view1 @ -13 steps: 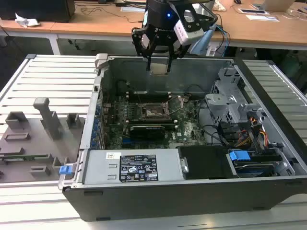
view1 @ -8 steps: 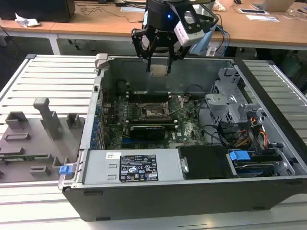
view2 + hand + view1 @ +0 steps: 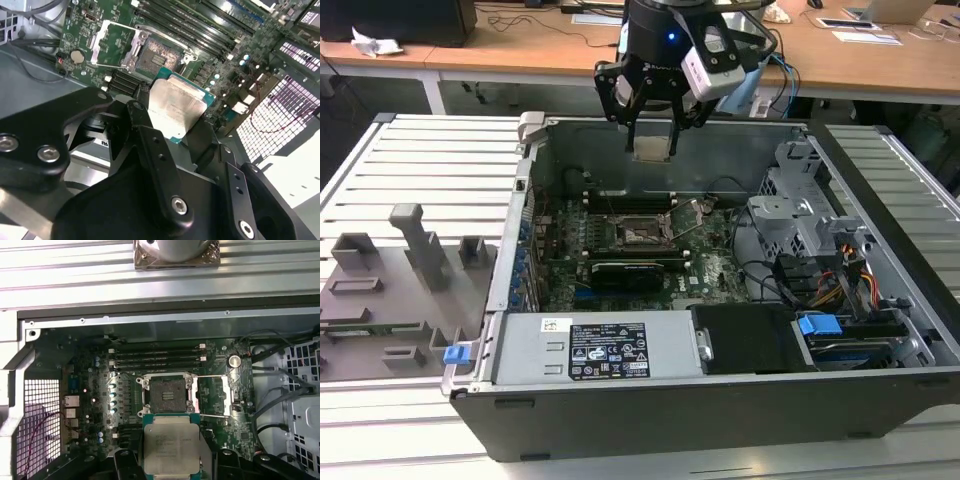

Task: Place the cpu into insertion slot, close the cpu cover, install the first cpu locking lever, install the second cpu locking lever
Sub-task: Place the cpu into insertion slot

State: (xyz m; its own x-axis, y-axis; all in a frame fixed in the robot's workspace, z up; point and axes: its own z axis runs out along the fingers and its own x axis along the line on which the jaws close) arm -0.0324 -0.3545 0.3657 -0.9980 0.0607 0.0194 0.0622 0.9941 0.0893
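The gripper (image 3: 652, 138) is clamped on the cpu (image 3: 170, 447), holding the chip by its edges in the air, well above the insertion slot (image 3: 167, 392). The slot lies bare, its dark pin field uncovered, on the green board inside the open computer case (image 3: 620, 425). The cpu cover (image 3: 216, 395) is folded open, just beside the slot.

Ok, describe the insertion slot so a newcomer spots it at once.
Look into the open case at the green board on its floor. Next to the long memory slots sits the slot: a square silver-rimmed socket with a dark pin field, the only square one among long narrow slots, its cover swung open beside it.
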